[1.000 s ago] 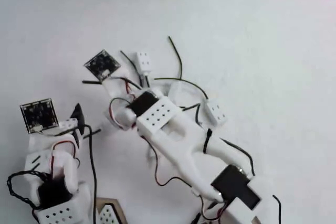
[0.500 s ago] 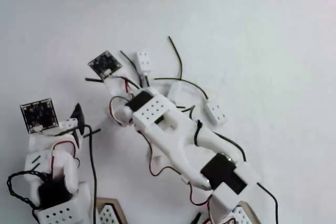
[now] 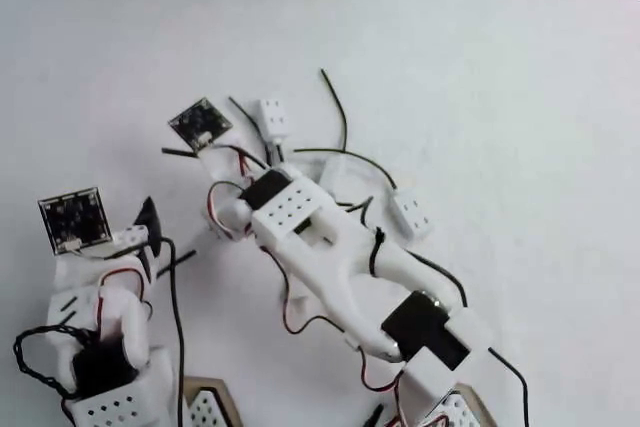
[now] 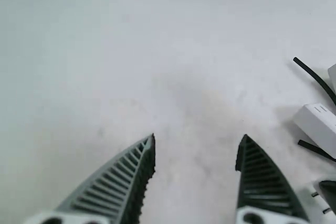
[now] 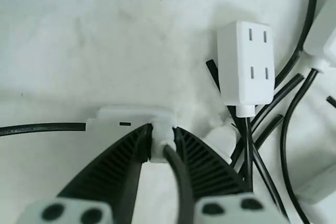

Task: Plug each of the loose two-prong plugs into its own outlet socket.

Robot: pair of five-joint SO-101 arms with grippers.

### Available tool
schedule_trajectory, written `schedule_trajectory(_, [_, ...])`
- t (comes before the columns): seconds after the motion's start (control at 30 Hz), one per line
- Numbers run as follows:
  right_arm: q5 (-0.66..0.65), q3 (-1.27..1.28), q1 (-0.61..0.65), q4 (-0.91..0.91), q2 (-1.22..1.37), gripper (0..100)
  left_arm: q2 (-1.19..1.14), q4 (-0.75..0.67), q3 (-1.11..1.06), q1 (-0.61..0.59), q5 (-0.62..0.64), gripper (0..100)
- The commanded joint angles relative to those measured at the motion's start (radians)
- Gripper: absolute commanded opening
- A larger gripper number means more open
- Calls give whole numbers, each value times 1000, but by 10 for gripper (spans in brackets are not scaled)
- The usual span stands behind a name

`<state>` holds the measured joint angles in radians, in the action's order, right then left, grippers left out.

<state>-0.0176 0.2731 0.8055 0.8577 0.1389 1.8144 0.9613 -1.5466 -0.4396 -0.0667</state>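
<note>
One white plug [image 5: 128, 115] is pinched in my right claw [image 5: 161, 129], near the outlet socket [image 5: 247, 66], so I should turn it square to that socket and push straight, while my left claw [image 4: 198, 139] stands wide.

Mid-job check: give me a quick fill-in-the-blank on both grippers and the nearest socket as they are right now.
1. The right gripper has its jaws ___ on a white plug.
2. The left gripper hangs over the table with its jaws ___.
3. The socket block beside the plug shows ___ slots on its face.
4. The cord running off from the plug is ___ in colour.

Missing words: shut; open; four; black.
</note>
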Motion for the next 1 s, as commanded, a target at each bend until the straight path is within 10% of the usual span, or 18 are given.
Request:
schedule_trajectory(0.0, [8, -32, 2, 21, -1, 19, 13, -28, 3, -2, 0, 249])
schedule_trajectory(0.97, [152, -173, -110, 79, -91, 18, 13, -25, 2, -5, 0, 249])
